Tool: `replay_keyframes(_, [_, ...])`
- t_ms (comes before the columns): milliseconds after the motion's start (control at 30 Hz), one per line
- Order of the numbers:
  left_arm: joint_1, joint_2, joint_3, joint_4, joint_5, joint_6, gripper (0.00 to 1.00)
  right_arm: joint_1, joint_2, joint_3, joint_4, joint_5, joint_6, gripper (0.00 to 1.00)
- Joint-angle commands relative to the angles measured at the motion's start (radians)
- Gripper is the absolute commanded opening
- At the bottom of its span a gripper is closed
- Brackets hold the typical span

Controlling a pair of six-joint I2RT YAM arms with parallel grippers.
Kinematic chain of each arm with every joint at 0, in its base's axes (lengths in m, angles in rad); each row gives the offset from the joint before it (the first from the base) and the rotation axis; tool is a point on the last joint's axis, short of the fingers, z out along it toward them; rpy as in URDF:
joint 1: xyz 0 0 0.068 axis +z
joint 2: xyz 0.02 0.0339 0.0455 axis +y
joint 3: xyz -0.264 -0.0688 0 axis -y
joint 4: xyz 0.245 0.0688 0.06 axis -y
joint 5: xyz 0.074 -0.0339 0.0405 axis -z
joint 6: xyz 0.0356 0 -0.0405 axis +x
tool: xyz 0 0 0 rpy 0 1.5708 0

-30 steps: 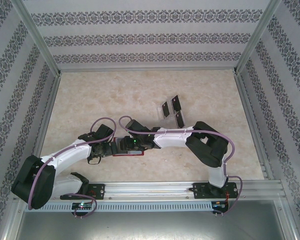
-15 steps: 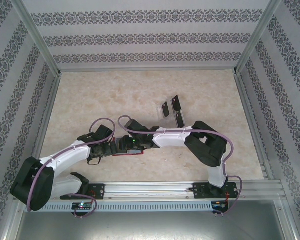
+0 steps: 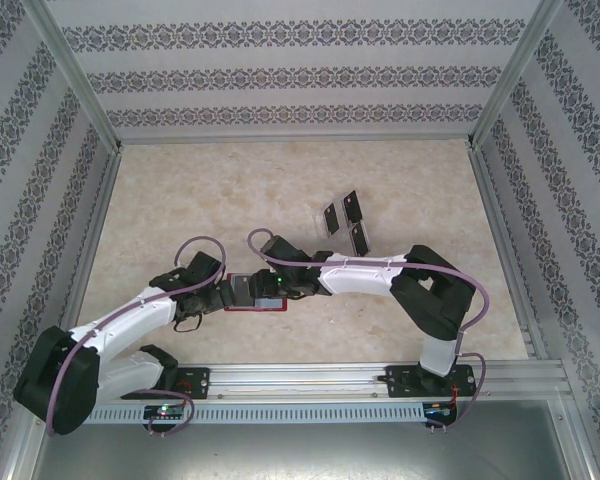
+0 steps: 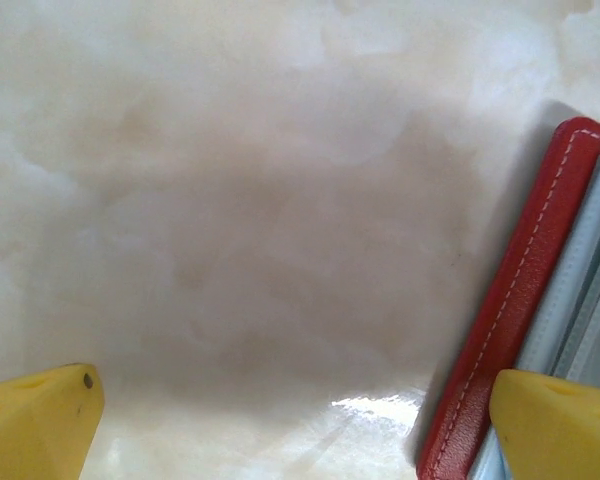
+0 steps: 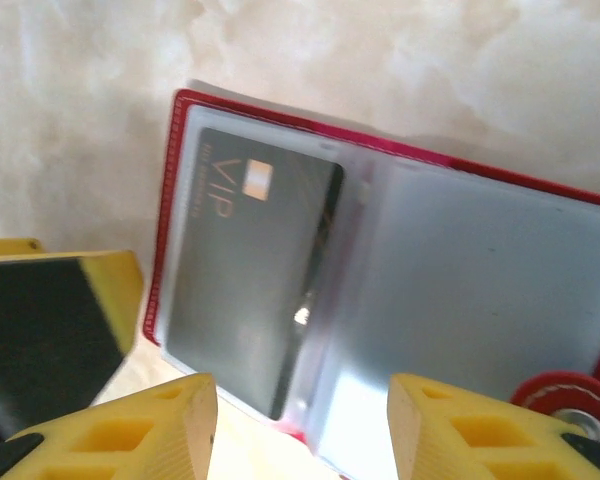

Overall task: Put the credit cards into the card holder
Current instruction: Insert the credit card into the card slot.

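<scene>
The card holder [image 5: 460, 260] is a red wallet lying open on the table, its grey-blue clear pockets facing up. A black credit card [image 5: 250, 270] marked VIP sits inside its left pocket. My right gripper [image 5: 298, 430] hovers open just above the wallet's near edge, with nothing between its yellow fingers. My left gripper [image 4: 295, 425] is open wide over bare table, its right fingertip [image 4: 555, 420] resting at the wallet's red stitched edge [image 4: 510, 300]. In the top view both grippers meet at the wallet [image 3: 255, 307]. More black credit cards [image 3: 350, 208] stand farther back.
A transparent slotted tray [image 3: 323, 224] holds the remaining cards behind and to the right of the wallet. Patterned walls and metal rails enclose the pale marble tabletop [image 3: 200, 200]. The left gripper's black-and-yellow finger [image 5: 50, 320] shows beside the wallet in the right wrist view.
My right gripper's jaws have widened and its arm has swung its elbow to the right. The left arm has risen slightly. The wallet stays put.
</scene>
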Motion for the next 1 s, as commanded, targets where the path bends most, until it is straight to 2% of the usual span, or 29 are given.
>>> replay_keyframes(0, [-0.01, -0.016, 0.026, -0.054, -0.021, -0.004, 1.0, -0.001, -0.039, -0.015, -0.079, 0.059, -0.026, 0.49])
replay_keyframes(400, [-0.01, -0.016, 0.06, -0.054, -0.019, 0.028, 1.0, -0.001, -0.093, -0.012, -0.2, 0.162, -0.071, 0.49])
replay_keyframes(567, [-0.009, -0.022, 0.058, -0.042, -0.004, 0.033, 1.0, 0.008, -0.102, -0.002, -0.194, 0.158, -0.088, 0.49])
replay_keyframes(967, [-0.008, -0.007, 0.063, -0.017, 0.015, 0.035, 1.0, 0.071, 0.028, 0.15, -0.219, 0.158, -0.094, 0.49])
